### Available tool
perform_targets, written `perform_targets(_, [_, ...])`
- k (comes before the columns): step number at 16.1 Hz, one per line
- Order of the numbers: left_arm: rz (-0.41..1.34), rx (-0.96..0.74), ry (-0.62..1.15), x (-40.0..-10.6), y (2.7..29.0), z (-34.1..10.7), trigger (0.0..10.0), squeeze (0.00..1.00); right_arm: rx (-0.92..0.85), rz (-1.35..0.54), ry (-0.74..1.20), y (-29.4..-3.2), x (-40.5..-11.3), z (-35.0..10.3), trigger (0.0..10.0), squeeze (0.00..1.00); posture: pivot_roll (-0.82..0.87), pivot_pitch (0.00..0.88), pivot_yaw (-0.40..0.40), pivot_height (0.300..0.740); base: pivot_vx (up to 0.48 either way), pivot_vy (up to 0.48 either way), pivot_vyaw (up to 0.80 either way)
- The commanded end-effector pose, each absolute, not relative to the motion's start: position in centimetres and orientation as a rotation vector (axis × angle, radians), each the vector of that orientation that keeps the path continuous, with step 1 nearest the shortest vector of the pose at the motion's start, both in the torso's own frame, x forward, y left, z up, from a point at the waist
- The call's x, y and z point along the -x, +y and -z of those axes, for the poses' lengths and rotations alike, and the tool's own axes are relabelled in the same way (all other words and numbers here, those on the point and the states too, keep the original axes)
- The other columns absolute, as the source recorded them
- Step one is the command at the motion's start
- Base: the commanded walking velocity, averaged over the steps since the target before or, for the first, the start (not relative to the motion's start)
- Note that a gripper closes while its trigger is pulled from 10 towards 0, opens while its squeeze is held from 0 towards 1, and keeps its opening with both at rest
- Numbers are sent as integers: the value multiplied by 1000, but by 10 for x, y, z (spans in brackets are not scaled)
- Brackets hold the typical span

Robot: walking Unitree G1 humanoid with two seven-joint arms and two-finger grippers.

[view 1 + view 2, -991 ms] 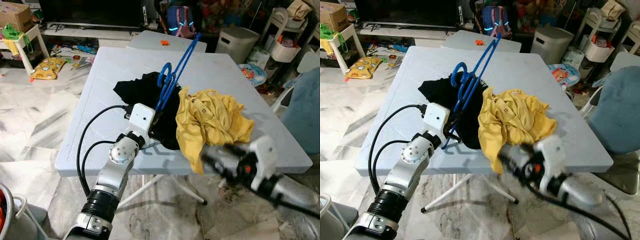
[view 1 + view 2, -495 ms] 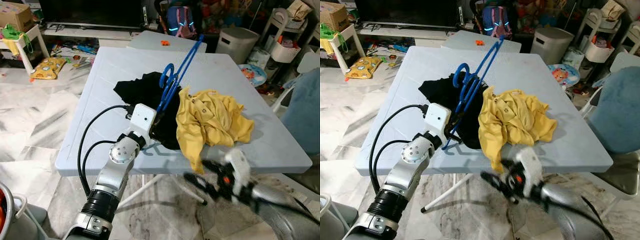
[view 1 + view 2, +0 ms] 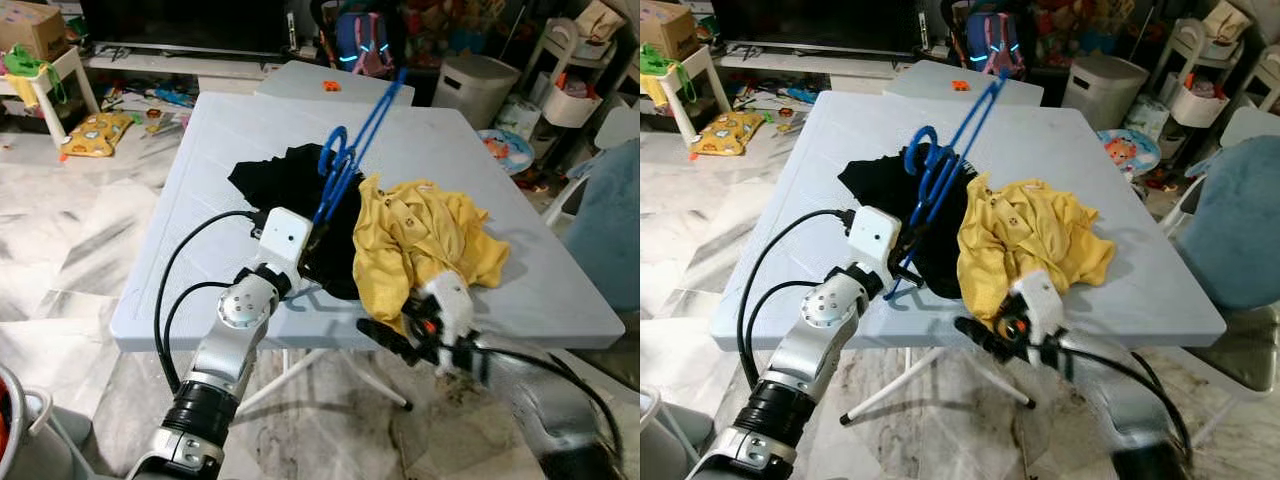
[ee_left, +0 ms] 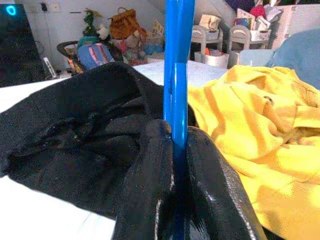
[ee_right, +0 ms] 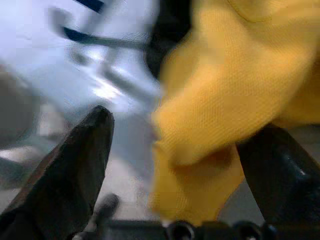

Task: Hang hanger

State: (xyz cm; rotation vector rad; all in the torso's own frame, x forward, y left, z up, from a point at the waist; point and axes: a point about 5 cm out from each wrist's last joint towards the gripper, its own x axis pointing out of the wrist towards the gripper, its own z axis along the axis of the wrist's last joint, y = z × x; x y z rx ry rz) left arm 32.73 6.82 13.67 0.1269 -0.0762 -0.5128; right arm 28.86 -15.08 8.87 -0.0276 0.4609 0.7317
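The left gripper [image 4: 175, 150] clamps the blue hanger [image 3: 345, 160] at frame center, tilted above the black garment [image 3: 275, 180]; it looks light, stiff, slippery. The right gripper [image 5: 170, 165], spread wide, reaches the soft yellow shirt [image 3: 425, 240] at its hem

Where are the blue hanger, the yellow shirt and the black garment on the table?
blue hanger [image 3: 341, 170], left eye view, its hook end above the black cloth.
yellow shirt [image 3: 425, 235], left eye view, middle of the crumpled fabric.
black garment [image 3: 885, 180], right eye view, its left part.
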Motion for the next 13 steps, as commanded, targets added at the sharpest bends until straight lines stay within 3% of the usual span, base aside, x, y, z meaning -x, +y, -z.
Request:
perform_targets(1, [522, -127, -44, -324, 65, -130, 10000, 0, 74, -687, 476, -154, -296, -85, 10000, 0, 66, 0, -121, 740, 0, 0, 0])
perform_targets(5, [508, -125, -48, -324, 66, -131, 10000, 0, 163, -338, 420, -161, -347, -95, 10000, 0, 75, 0, -135, 740, 0, 0, 0])
perform_targets(8, [499, -125, -50, -324, 66, -131, 10000, 0, 252, 37, 258, -186, -377, -129, 10000, 0, 80, 0, -139, 740, 0, 0, 0])
perform_targets(11, [491, -127, -51, -324, 65, -131, 10000, 0, 289, 181, 110, -190, -391, -156, 10000, 0, 78, 0, -139, 740, 0, 0, 0])
perform_targets(13, [490, -126, -53, -324, 64, -131, 10000, 0, 289, 139, 59, -183, -390, -157, 10000, 0, 79, 0, -140, 740, 0, 0, 0])
